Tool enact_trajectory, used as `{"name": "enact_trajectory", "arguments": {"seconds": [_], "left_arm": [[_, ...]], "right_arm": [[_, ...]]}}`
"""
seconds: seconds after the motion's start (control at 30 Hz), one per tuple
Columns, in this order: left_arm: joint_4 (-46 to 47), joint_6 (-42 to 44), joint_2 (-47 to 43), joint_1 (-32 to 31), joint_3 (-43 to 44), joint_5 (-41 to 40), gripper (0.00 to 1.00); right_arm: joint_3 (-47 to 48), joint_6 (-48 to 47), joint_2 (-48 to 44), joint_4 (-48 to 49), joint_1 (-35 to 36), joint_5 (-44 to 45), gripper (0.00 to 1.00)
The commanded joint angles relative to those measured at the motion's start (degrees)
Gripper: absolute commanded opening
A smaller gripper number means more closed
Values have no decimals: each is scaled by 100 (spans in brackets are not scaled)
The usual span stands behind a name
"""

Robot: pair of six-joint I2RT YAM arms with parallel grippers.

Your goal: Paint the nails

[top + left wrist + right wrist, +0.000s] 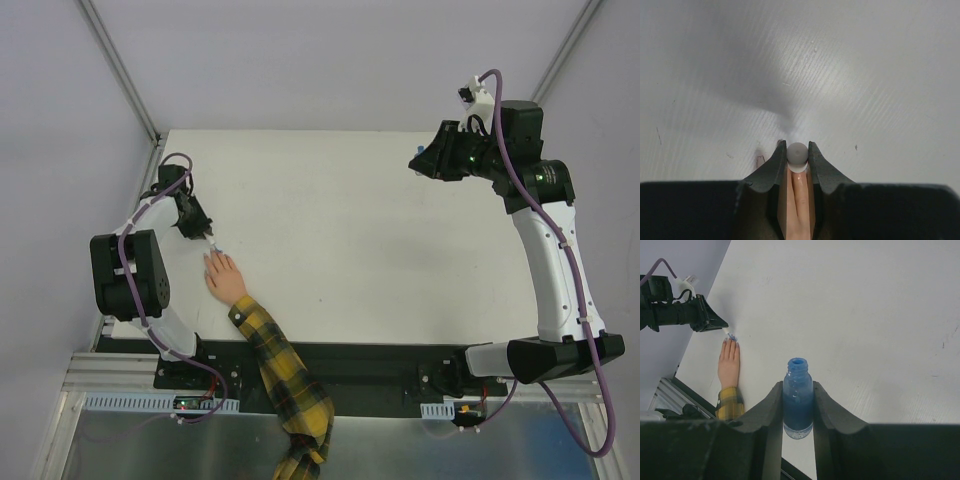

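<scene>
A small peach hand (225, 278) with a yellow-and-black plaid sleeve (268, 348) lies flat at the table's left front. Its nails (730, 342) are tiny and look faintly bluish. My left gripper (207, 236) is shut on a small white brush cap (798, 152), and the brush tip (730, 335) is right at the fingertips. The fingers (799, 200) show between the jaws in the left wrist view. My right gripper (422, 160) hovers at the far right, shut on an open bottle of blue polish (798, 395).
The white table (370, 250) is framed by grey walls. A black rail (380, 365) runs along the near edge by the arm bases. The left table edge (695, 347) lies close to the hand.
</scene>
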Motion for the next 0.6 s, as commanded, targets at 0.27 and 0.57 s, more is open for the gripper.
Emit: {"name": "enact_trajectory", "arguments": {"seconds": [0.27,0.57], "left_arm": [[-222,83,-89,100,219,-106,0],[-222,110,52,109,281,-184,0]], "right_arm": [[-10,103,-63,248,-37,-151,0],[8,86,-55,230,-37,-133,0]]}}
